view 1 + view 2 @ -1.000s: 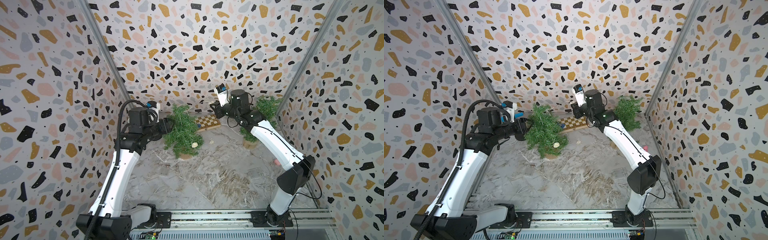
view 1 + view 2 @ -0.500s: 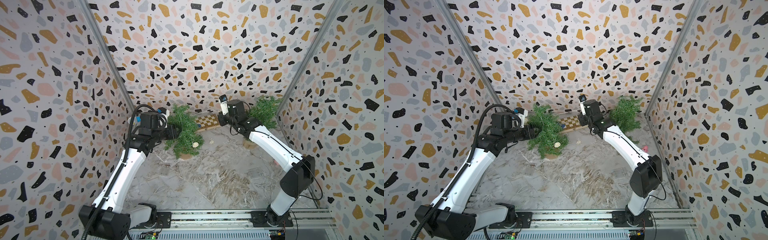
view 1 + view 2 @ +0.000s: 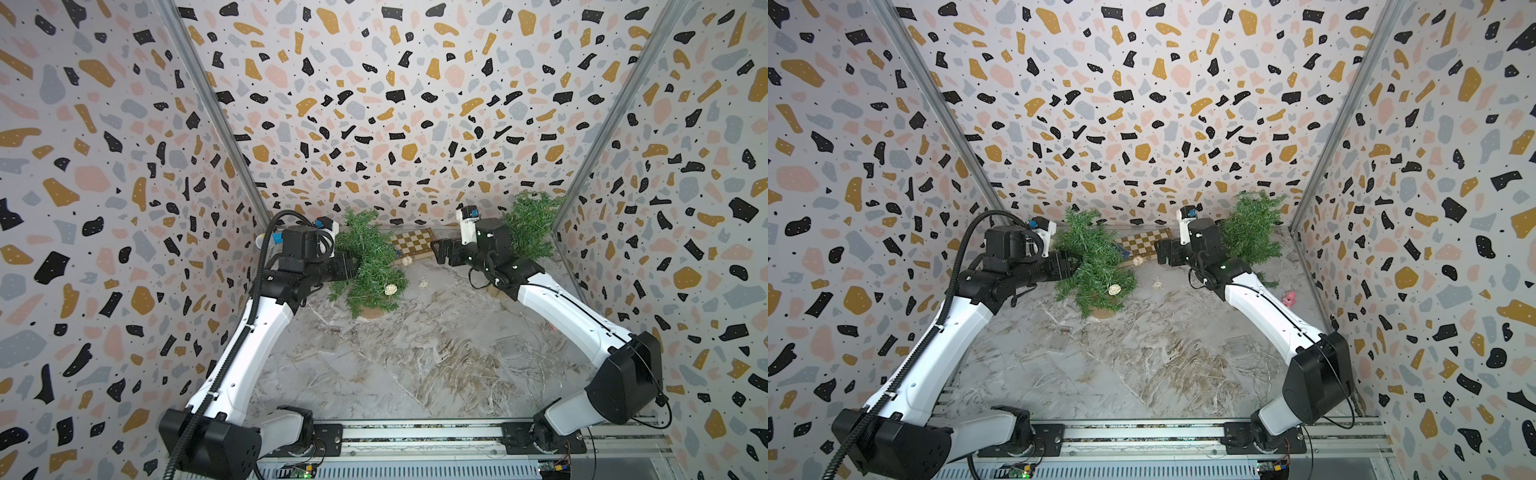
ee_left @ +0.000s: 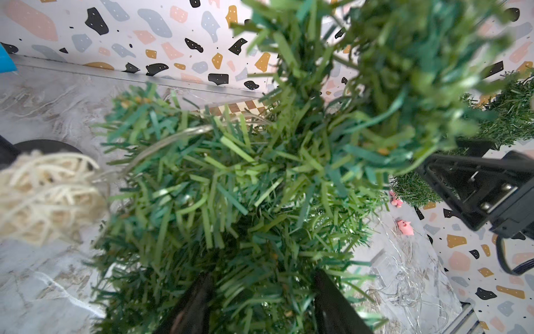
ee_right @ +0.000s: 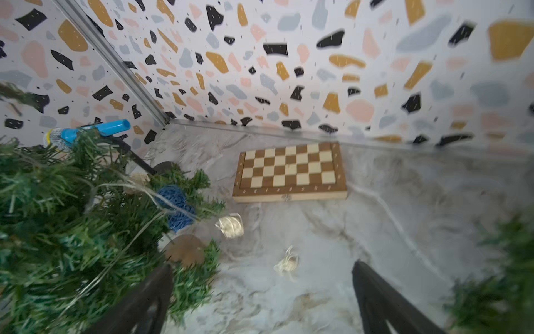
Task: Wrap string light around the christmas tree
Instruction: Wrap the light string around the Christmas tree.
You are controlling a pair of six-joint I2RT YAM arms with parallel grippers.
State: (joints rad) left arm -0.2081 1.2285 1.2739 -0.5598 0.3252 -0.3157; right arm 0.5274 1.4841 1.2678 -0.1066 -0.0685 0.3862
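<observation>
Shows right hand [image 3: 441,251] spread wide, holding nothing, just right of the christmas tree [image 3: 368,266], with a string light [image 4: 179,136] strand lying across its branches. Shows left hand [image 4: 263,277] half-closed among needles; cannot tell whether gripping. Favours right hand for reaching leftward.

Bright, even light, faint shadows; christmas tree [image 4: 248,185] blurred in both wrist views
</observation>
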